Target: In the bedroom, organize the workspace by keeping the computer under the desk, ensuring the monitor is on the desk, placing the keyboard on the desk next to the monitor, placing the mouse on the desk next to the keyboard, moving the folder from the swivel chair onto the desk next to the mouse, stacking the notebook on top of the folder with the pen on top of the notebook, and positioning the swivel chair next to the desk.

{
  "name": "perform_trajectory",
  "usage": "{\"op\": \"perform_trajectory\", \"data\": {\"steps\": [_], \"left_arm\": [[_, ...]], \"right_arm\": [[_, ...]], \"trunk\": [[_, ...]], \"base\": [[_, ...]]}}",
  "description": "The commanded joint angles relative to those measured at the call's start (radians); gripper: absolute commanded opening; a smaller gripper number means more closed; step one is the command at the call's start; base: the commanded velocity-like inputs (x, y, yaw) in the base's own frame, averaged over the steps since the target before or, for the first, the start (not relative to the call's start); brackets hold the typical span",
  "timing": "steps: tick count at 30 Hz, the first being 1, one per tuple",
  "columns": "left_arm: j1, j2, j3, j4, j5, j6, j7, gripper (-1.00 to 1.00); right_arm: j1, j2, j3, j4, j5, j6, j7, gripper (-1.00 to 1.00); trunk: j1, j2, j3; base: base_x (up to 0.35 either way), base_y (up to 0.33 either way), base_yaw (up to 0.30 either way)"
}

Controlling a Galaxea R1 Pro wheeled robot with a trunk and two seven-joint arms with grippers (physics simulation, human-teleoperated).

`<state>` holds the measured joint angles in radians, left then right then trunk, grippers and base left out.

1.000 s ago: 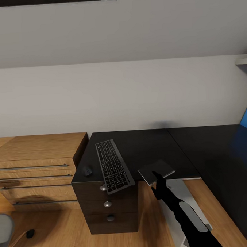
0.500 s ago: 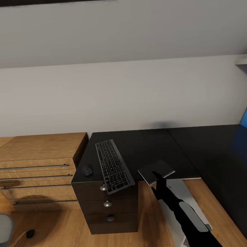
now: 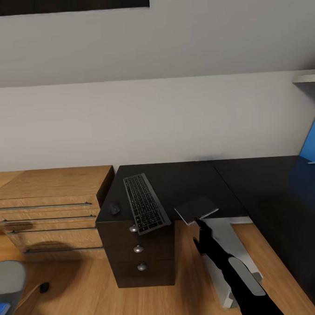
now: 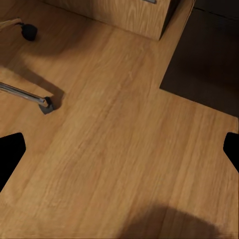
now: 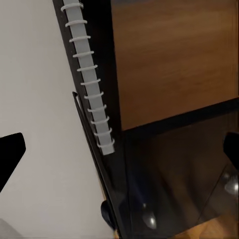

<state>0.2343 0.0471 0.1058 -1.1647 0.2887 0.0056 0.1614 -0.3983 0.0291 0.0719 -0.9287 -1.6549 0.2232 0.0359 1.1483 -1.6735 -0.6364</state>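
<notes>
The notebook (image 3: 196, 208) is a thin, flat, dark grey rectangle lying just right of the frame's centre, half on the table (image 3: 187, 186) and jutting over its front edge. In the right wrist view its white spiral binding (image 5: 89, 79) runs down, seen edge-on against the pale wall. The right gripper (image 3: 199, 224) is in front of the notebook's overhanging corner; its black fingertips (image 5: 10, 149) stand at the far edges of the wrist view, spread wide, with the notebook between them, not touching it.

Left of the notebook, the keyboard (image 3: 144, 202), a long slab of small dark keys, lies tilted with its near end past the table's front edge. The mouse (image 3: 114, 208), small and rounded, sits just left of it near the table's left edge.

The table is matte black and L-shaped, with three round-knobbed drawers (image 3: 137, 248) below. A wooden dresser (image 3: 48, 201) stands against its left side. A blue panel (image 3: 313, 145) shows at the right edge.

The left gripper (image 4: 119, 149) hangs wide open over bare wood-plank floor (image 4: 114, 149), near a chair's metal leg (image 4: 25, 94) and castor (image 4: 29, 31). The chair's grey seat (image 3: 8, 278) is at lower left.
</notes>
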Motion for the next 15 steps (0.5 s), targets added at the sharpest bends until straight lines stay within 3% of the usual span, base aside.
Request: {"op": "perform_trajectory", "data": {"steps": [1, 15], "left_arm": [[0.0, 0.0, -0.001, -0.002, 0.009, 0.001, 0.004, 1.0], [0.0, 0.002, -0.001, -0.001, 0.009, 0.003, 0.004, 1.0]], "right_arm": [[-0.001, 0.0, 0.0, 0.001, -0.006, 0.002, 0.002, 1.0], [-0.001, 0.001, 0.002, 0.01, -0.005, -0.001, 0.005, 1.0]], "trunk": [[-0.001, 0.0, -0.001], [-0.001, 0.0, -0.001]], "base": [[-0.316, 0.0, 0.0], [-0.324, 0.0, 0.0]]}}
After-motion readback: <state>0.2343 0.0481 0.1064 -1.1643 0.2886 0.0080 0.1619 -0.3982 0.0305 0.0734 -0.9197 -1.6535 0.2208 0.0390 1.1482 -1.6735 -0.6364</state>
